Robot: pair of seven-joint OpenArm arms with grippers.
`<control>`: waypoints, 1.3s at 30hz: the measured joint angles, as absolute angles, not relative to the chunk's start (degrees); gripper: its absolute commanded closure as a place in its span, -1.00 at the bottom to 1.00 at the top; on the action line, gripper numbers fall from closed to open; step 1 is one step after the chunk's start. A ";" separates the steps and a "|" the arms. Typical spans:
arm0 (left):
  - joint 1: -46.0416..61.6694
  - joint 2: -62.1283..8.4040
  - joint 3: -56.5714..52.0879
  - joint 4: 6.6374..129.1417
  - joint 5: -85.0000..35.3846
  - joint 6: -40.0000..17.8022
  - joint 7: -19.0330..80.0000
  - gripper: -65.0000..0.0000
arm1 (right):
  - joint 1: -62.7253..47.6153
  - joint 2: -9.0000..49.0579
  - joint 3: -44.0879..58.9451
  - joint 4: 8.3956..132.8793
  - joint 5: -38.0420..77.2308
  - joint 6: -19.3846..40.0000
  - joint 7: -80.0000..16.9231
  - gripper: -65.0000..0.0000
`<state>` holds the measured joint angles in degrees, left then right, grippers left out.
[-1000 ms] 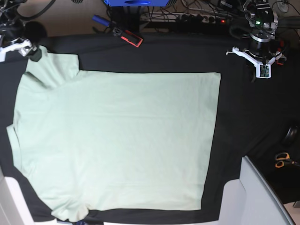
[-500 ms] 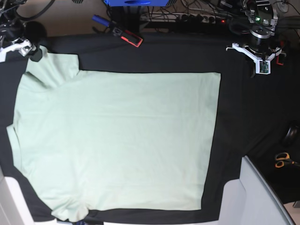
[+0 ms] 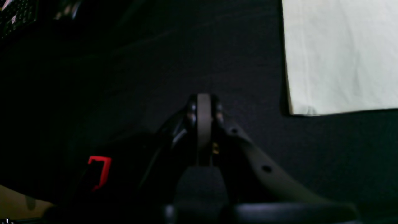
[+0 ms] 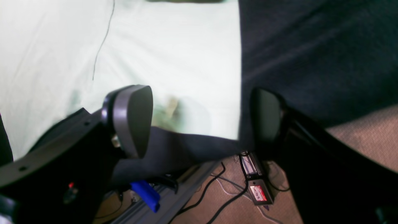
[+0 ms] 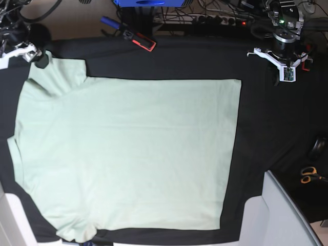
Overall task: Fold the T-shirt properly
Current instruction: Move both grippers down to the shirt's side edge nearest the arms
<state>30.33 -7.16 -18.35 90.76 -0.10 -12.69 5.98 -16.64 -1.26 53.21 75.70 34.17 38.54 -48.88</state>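
Fabric of the T-shirt (image 5: 128, 154) lies flat on the dark surface (image 5: 256, 128). Left gripper (image 5: 287, 69) sits at the far corner, fingers pressed together on nothing. Right gripper (image 4: 199, 121) hovers over a sleeve edge, fingers spread wide, empty.

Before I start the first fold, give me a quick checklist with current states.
1. T-shirt spread flat on the black cloth: ok apart from the lower sleeve, only light wrinkles near the upper sleeve.
2. Right gripper open: ok, fingers apart at the sleeve edge, nothing between them.
3. Left gripper open: not ok, jaws shut and empty, off the shirt near its corner.
4. Shirt free of stray items: ok in the base view.
5. Scissors away from the shirt: ok, lying on the cloth well off the hem.
6. Lower sleeve flat: not ok, looks bunched near the frame edge.
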 measured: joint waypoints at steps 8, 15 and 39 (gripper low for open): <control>30.30 -7.14 -18.35 90.76 -0.10 -12.69 6.00 1.00 | -15.68 -1.45 51.99 75.68 34.13 38.54 -49.25 -0.09; 30.33 -7.16 -18.20 90.74 -3.77 -12.69 6.31 0.07 | -15.40 -1.74 51.99 75.18 33.61 38.54 -49.87 1.00; 27.62 -10.00 -15.31 81.78 -28.38 -15.29 12.67 -0.52 | -14.46 -0.03 51.99 68.84 35.24 39.18 -49.01 1.00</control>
